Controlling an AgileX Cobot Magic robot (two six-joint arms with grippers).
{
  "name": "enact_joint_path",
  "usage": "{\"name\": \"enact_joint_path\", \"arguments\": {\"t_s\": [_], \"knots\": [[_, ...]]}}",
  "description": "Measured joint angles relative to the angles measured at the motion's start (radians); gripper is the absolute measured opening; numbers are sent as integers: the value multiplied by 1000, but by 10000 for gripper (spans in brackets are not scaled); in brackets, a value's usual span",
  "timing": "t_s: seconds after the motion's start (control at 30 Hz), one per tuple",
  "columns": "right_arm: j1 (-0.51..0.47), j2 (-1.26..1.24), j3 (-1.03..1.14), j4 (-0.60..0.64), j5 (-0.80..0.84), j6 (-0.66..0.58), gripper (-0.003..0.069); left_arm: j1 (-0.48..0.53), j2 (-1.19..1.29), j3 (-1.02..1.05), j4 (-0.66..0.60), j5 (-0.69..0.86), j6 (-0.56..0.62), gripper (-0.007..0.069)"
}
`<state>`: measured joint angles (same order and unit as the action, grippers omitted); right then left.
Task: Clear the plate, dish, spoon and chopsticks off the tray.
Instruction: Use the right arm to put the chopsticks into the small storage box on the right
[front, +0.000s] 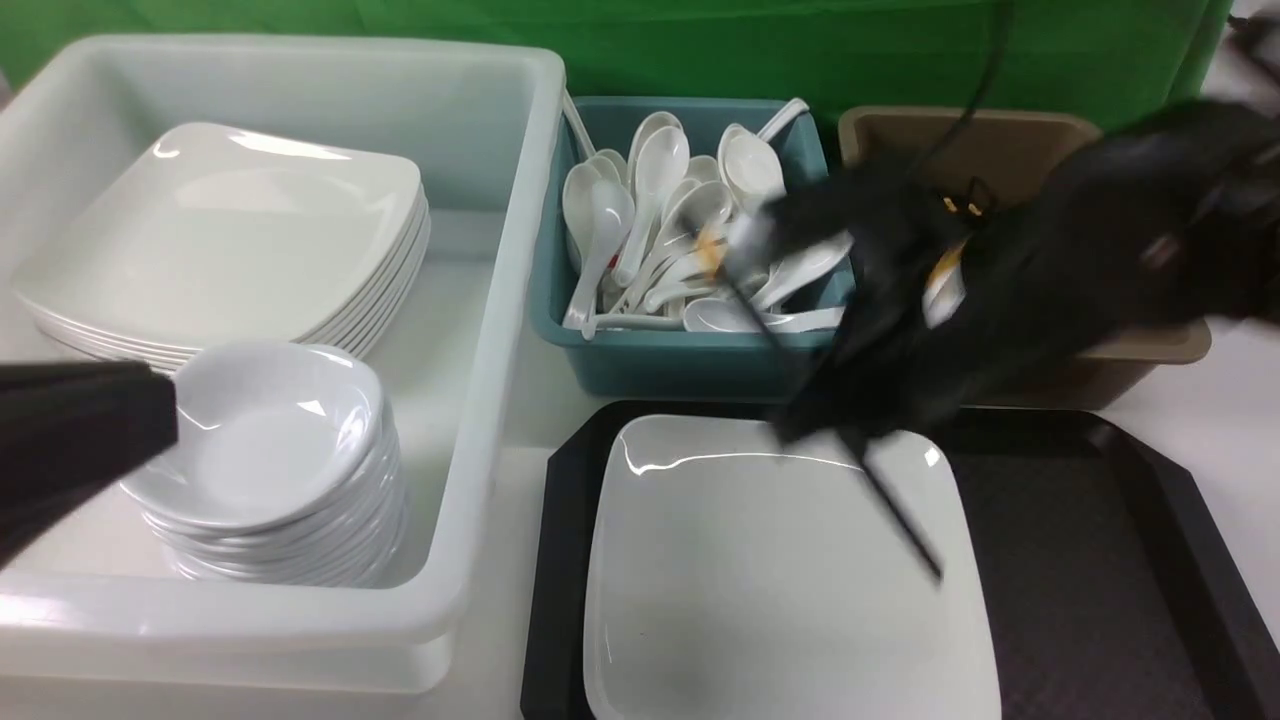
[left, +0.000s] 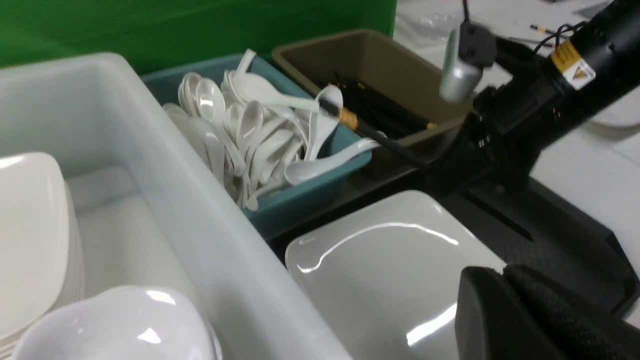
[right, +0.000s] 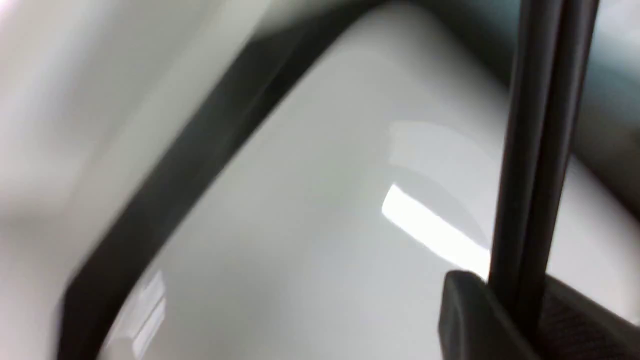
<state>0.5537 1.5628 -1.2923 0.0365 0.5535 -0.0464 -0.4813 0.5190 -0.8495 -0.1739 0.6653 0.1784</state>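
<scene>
Clearing the black chopsticks (right: 545, 125) appears to be the step in hand: the right gripper (right: 517, 302) pinches both above the white square plate (front: 780, 600), which lies on the black tray (front: 565, 600). The left gripper (left: 504, 280) is pressed together, empty. Next calls for swinging the pair to the brown bin (front: 1150, 347), beyond the plate and to its right, then lowering and releasing. The right wrist view separates two shafts; the front view blurs them into one line
</scene>
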Motion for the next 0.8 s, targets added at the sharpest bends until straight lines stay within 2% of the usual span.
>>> {"name": "enact_joint_path", "arguments": {"t_s": [0.1,0.13,0.2,0.3,0.37,0.43,0.47,0.53,0.6,0.63,0.67,0.7,0.73,0.8], "knots": [[-164,40,-87,8,-113,2,128,0,0,0,-12,-30,1,17],[-174,45,-93,10,-122,3,128,0,0,0,-12,-31,1,17],[-274,120,-154,27,-227,20,128,0,0,0,-16,-31,1,17],[-345,230,-217,36,-321,70,139,0,0,0,-17,-31,25,17],[-373,294,-248,38,-336,88,198,0,1,0,-20,-27,62,17],[-392,338,-258,39,-337,90,325,0,13,0,-33,-8,115,17],[-394,343,-259,39,-337,90,349,0,18,0,-36,2,134,17],[-401,355,-259,37,-320,86,454,0,49,0,-70,40,201,17],[-404,348,-259,36,-303,75,497,0,98,0,-112,78,287,17],[-404,326,-259,36,-273,46,502,0,147,0,-157,109,366,17],[-404,293,-259,36,-219,9,475,0,202,0,-205,124,453,17],[-404,281,-259,36,-210,4,461,0,219,0,-225,128,479,17],[-404,242,-259,36,-137,-26,405,0,279,1,-261,134,554,17],[-405,152,-255,36,3,-86,246,-8,388,1,-314,133,704,17]]}}
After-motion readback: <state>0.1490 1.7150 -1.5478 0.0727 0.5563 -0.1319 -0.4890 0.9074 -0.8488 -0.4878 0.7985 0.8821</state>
